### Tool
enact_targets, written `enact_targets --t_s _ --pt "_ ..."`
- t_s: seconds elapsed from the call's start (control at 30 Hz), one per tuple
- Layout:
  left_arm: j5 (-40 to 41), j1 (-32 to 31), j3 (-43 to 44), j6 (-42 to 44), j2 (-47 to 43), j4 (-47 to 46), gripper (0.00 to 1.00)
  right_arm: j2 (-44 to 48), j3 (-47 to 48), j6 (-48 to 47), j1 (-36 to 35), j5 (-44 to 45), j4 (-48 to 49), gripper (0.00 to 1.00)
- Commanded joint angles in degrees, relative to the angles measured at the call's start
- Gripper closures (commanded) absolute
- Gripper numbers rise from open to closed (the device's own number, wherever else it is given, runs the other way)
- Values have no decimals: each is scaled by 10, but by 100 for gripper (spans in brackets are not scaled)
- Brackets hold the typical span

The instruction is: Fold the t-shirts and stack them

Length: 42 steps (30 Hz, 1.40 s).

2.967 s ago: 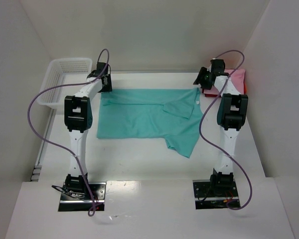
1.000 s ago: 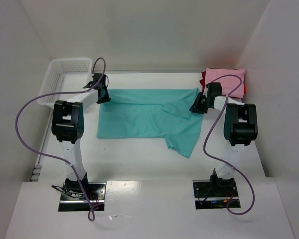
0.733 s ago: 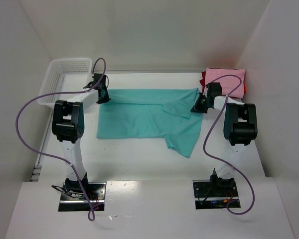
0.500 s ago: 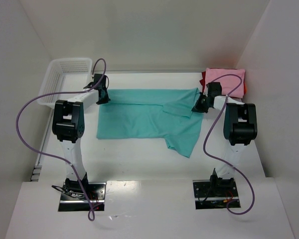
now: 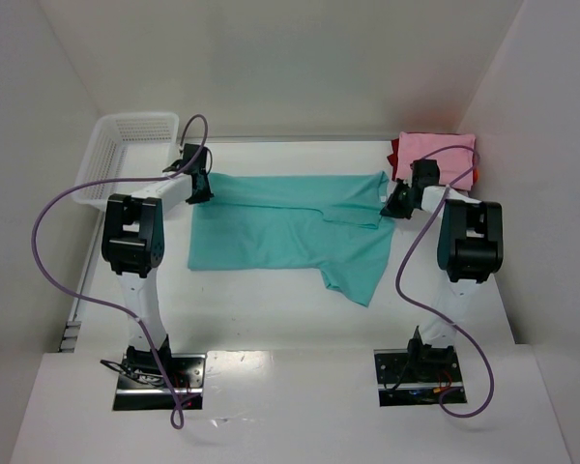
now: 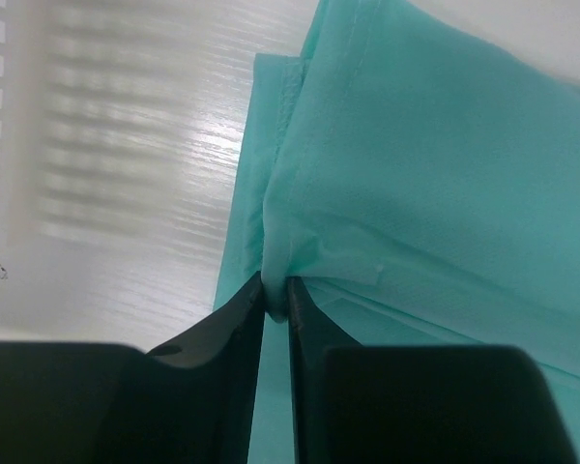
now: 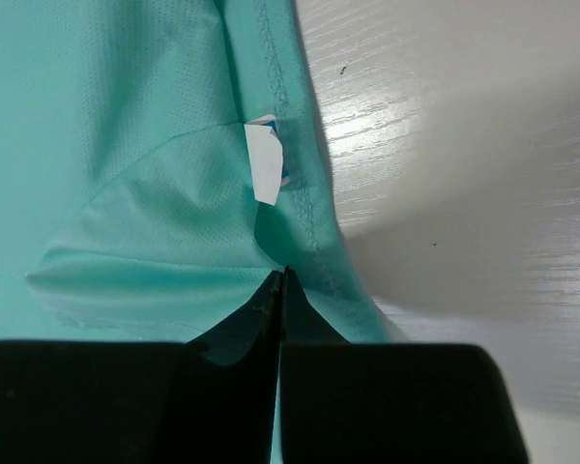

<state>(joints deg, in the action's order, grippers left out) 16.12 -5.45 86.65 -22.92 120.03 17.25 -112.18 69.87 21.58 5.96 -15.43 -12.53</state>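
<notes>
A teal-green t-shirt [image 5: 290,227] lies spread across the table, its top edge folded over. My left gripper [image 5: 205,188] is at the shirt's far left corner. In the left wrist view it [image 6: 275,307] is shut on a bunched fold of the teal cloth [image 6: 435,174]. My right gripper [image 5: 391,206] is at the shirt's far right edge by the collar. In the right wrist view its jaws [image 7: 283,275] are pressed together on the teal cloth [image 7: 135,126], just below a white label [image 7: 266,164]. A folded pink t-shirt [image 5: 440,155] lies on a red one [image 5: 394,155] at the far right.
A white mesh basket [image 5: 126,145] stands at the far left, close to my left gripper, and shows blurred in the left wrist view [image 6: 19,145]. White walls enclose the table [image 5: 271,309] on three sides. Purple cables loop off both arms.
My right gripper has shut on the shirt's edge and moved a little right, drawing the folded flap toward the collar. The left gripper has stayed at its corner, gripping cloth.
</notes>
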Motion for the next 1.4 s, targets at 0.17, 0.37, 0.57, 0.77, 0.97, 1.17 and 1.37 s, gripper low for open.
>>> enact_targets --t_s 0.17,0.37,0.57,0.77,0.97,1.17,1.37 --pt "4 4 4 37 -8 4 60 19 33 -10 8 -9 9 99" --pt "-10 4 20 37 -37 4 47 20 60 -15 8 -34 -2 63" --pt "-32 4 62 37 -59 -8 28 28 125 -15 8 -28 6 52" --pt "-52 4 94 30 -59 -38 29 -53 217 -7 8 -52 11 74" --pt "-133 4 95 4 -26 -85 49 -130 268 -3 -5 -63 11 80" --pt "-156 4 108 -8 21 -72 80 -190 325 -3 -11 -63 -10 91" --pt "-141 4 106 -8 44 -52 84 -211 346 -24 -11 -20 -46 91"
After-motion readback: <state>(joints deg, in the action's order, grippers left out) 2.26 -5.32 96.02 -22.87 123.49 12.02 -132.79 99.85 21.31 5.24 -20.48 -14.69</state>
